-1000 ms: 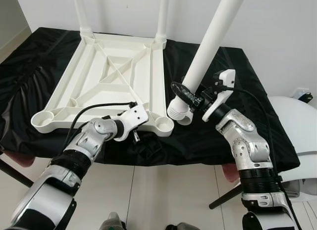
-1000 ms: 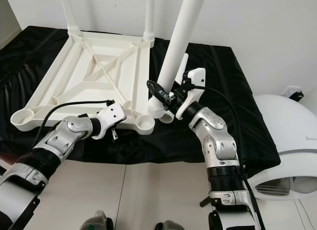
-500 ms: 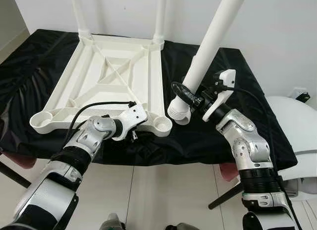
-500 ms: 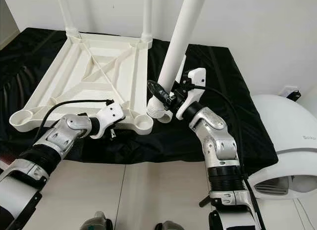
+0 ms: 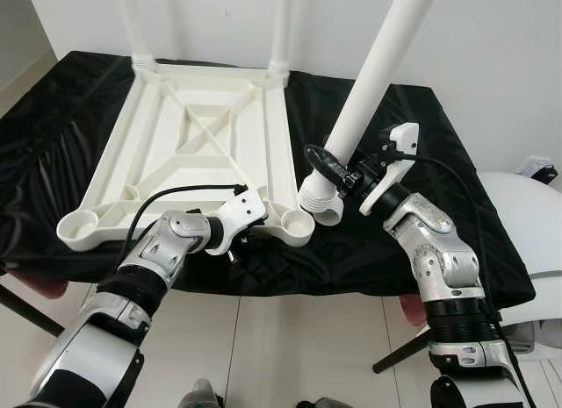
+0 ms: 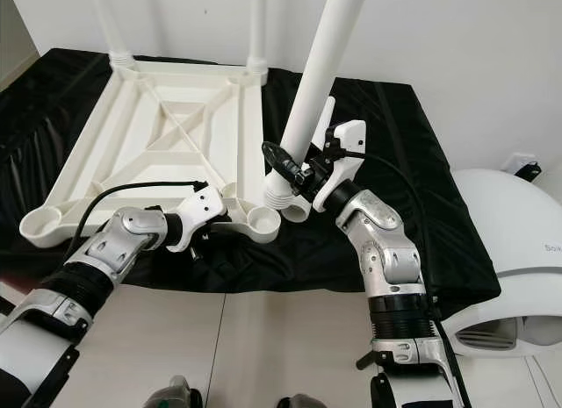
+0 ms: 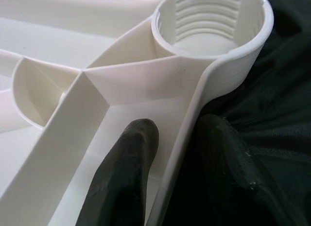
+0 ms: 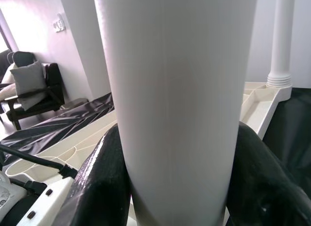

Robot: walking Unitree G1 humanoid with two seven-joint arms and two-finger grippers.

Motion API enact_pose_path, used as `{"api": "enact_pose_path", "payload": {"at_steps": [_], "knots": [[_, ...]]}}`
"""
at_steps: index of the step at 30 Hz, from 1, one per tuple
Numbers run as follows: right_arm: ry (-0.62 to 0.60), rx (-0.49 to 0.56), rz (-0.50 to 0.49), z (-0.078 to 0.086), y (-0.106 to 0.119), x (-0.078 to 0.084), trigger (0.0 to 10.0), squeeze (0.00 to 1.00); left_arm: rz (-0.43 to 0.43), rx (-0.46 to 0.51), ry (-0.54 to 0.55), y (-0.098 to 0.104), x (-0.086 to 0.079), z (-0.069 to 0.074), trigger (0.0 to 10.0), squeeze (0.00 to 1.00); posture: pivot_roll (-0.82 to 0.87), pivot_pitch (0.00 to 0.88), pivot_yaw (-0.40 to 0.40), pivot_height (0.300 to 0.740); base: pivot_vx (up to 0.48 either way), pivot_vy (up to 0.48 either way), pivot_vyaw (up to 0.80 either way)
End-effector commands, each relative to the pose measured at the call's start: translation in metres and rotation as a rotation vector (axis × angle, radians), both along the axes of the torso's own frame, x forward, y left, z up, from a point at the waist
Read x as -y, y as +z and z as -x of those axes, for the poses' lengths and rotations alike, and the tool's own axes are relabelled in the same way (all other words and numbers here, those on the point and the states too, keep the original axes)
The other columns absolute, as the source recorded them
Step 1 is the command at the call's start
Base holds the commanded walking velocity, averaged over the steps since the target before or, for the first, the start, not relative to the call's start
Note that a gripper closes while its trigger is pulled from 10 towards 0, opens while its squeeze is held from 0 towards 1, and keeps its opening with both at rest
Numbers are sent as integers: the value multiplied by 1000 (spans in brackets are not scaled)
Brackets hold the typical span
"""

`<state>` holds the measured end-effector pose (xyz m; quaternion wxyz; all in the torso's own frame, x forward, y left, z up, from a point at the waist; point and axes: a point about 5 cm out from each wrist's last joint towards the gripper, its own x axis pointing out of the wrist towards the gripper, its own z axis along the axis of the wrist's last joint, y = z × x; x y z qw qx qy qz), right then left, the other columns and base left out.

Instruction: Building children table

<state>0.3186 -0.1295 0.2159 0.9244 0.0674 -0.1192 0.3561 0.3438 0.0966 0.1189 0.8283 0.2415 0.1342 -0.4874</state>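
Note:
The white table top (image 5: pixel 202 153) lies upside down on a black-draped surface (image 5: pixel 53 118). Two white legs (image 5: pixel 281 26) stand upright in its far corners. My left gripper (image 5: pixel 244 237) is shut on the near rim, one finger (image 7: pixel 129 172) inside the frame and one outside, just beside the near-right threaded socket (image 7: pixel 214 22). A third white leg (image 5: pixel 364 92) has my right gripper (image 5: pixel 338 173) shut around its lower part. It is held tilted, its threaded end (image 5: pixel 316 202) hanging just right of that socket (image 5: pixel 297 224). The near-left socket (image 5: pixel 77 225) holds nothing.
A white rounded appliance (image 5: pixel 531 250) stands on the floor to the right. A white wall runs close behind the draped surface. The cloth's front edge (image 5: pixel 351 285) hangs over pale floor tiles. A dark armchair (image 8: pixel 34 90) is far off in the right wrist view.
The table top has turned a little, its far end swinging left and its near edge coming toward me. My left gripper moved with the rim. The right arm and leg stayed put.

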Motion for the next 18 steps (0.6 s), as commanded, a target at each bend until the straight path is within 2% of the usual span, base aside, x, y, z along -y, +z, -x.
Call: {"api": "enact_pose_path", "payload": {"at_steps": [1,7,11,18], "knots": [[4,23,-2,0,6,0,10000,0,2,-65,119,-22,-7,3,10000,0,40,36,-46,740,0,0,0],[8,8,30,1,0,3,10000,0,13,-10,201,-8,-24,-9,10000,0,40,32,-46,740,0,0,0],[8,6,27,2,-1,2,10000,0,54,4,215,0,-21,-13,10000,0,39,29,-41,740,0,0,0],[5,9,26,2,-1,2,10000,0,87,3,200,2,-10,-11,10000,0,34,25,-36,740,0,0,0]]}}
